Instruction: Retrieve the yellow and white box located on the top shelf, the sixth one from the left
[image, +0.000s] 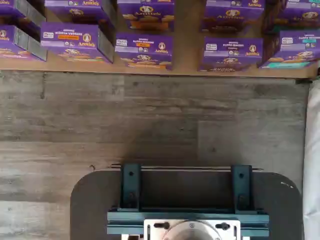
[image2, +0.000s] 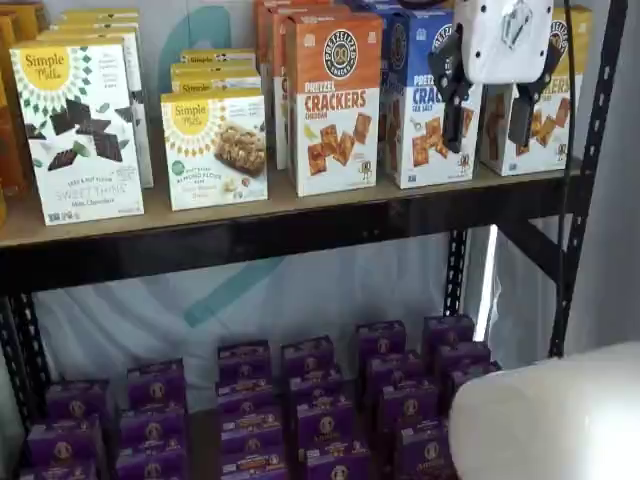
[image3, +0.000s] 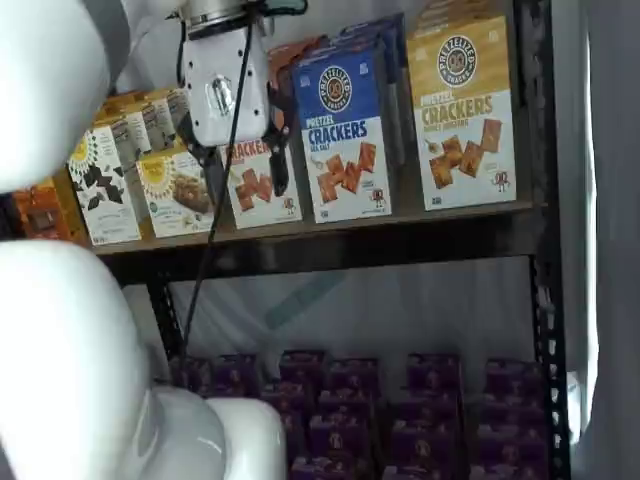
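yellow and white box (image3: 460, 115) upright on top shelf (image3: 330, 243), pretzel squares pictured; fingers (image2: 520, 122) spread, empty.

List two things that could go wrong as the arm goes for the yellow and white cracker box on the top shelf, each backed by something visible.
1. Wrong pick: the yellow and white box stands close beside a same-sized blue box, so the open gripper could close on the neighbour.
2. Collision: the target sits by the black upright at the end of the top shelf, so a finger might strike it.
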